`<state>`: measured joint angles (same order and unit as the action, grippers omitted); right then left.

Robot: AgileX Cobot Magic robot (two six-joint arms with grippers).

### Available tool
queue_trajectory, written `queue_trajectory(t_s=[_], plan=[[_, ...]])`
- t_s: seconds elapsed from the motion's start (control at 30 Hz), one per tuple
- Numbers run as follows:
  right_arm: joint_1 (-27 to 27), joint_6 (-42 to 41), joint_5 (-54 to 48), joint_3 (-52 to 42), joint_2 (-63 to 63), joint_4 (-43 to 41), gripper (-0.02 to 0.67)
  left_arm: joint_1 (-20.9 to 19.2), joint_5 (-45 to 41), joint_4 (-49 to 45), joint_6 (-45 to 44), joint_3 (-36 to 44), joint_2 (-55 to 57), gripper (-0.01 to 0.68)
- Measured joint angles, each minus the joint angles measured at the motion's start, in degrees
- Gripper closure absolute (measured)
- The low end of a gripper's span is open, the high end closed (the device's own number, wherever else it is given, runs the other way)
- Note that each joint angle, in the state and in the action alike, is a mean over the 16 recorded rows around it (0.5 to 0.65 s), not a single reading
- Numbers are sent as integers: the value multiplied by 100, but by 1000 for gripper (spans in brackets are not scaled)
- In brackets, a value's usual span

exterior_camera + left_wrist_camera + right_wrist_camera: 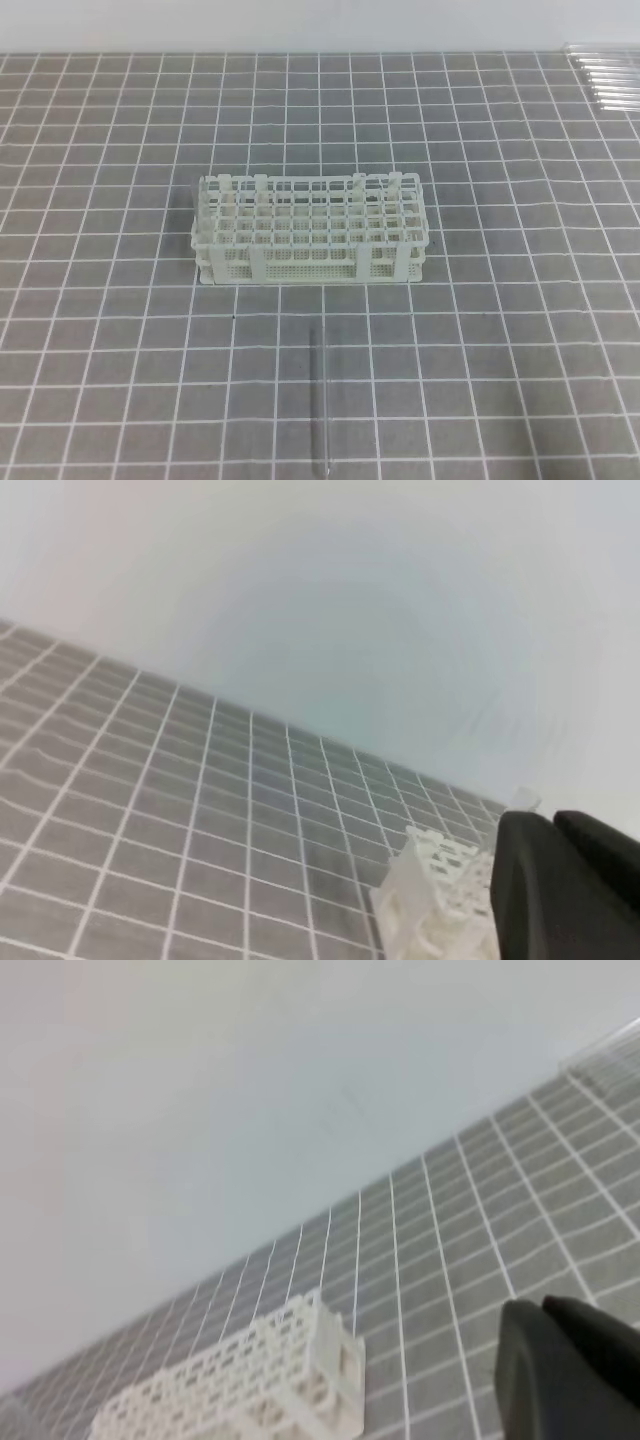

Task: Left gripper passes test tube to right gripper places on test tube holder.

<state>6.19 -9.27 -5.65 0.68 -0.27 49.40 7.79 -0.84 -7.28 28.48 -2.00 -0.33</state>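
Note:
The test tube (318, 400) lies flat on the gridded mat, pointing toward the front edge, a short way in front of the test tube holder (310, 230). The white lattice rack stands upright mid-table and looks empty. Neither arm appears in the exterior high view. In the left wrist view the left gripper (553, 822) shows at the lower right as two black fingers pressed together, with the holder (430, 885) just beyond it. The right gripper (543, 1306) looks the same at the lower right of the right wrist view, with the holder (250, 1380) to its left. Neither holds anything.
Several spare glass tubes (605, 75) lie side by side at the mat's far right corner and also show in the right wrist view as the spare tubes (610, 1060). A pale wall rises behind the grey gridded mat (120, 330).

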Motion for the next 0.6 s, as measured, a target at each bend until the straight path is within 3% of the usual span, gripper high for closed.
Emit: queue_trajectory(t_s=[0.33,0.6], plan=[[0,-201,-943,583,455,-240,662,15,-1205,209,229,-1273,1105,674],[0,-205,-2062,1426,1578,-1002,662,160,-2563,1434,-1155,-2645,2933,674]])
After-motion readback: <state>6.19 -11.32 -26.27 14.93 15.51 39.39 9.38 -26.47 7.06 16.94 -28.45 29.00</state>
